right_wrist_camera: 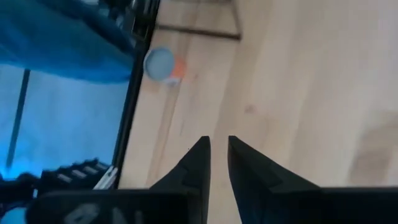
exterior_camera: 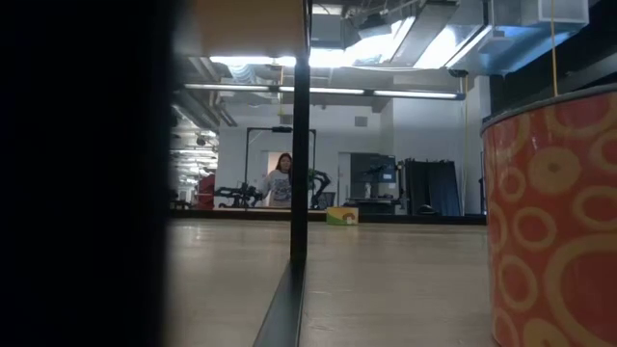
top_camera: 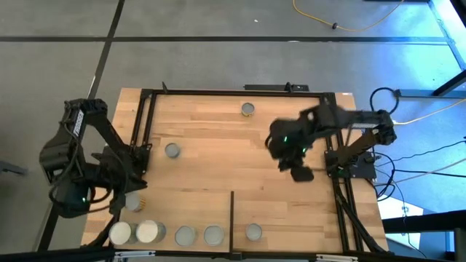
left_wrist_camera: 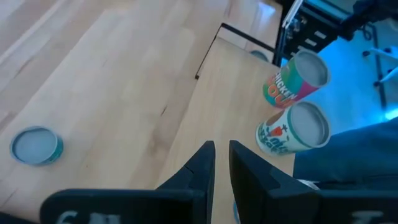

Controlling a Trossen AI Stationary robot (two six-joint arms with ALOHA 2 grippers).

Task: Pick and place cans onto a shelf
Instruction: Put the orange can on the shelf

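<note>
At the desk's left edge, the left hand (left_wrist_camera: 222, 144) hangs high over the wood with its two dark fingers only a narrow slit apart and nothing between them. Past its fingertips, its wrist view shows a small teal-sided can (left_wrist_camera: 37, 145) standing alone on the planked desk (top_camera: 218, 167). Two cans stand just beside each other on the smoother pale shelf (left_wrist_camera: 230, 87): one with an orange and teal label (left_wrist_camera: 297, 78), the other with a whitish label (left_wrist_camera: 293, 127).

From above, the right hand (right_wrist_camera: 219, 140) is over the right half of the desk, well apart from every can. Its fingers also stand narrowly apart and hold nothing. Its wrist view shows bare wood below and, farther off, a can with an orange side (right_wrist_camera: 160, 63) near a black frame rail (right_wrist_camera: 130, 99).

The high view shows a lone can (top_camera: 247, 109) near the far edge. Another (top_camera: 172, 151) stands left of centre, and one (top_camera: 132, 201) sits just beside the left arm. Along the near edge run two wider whitish-topped cans (top_camera: 120, 233) (top_camera: 148, 231), touching or nearly so, then two grey-topped ones (top_camera: 185, 235) (top_camera: 213, 234). A thin black upright edge (top_camera: 231, 218) separates these from a last can (top_camera: 253, 232) on its right.

In the low view, an orange can with pale rings (exterior_camera: 549, 222) fills the right side, and a person (exterior_camera: 281, 181) shows far back in the room.
</note>
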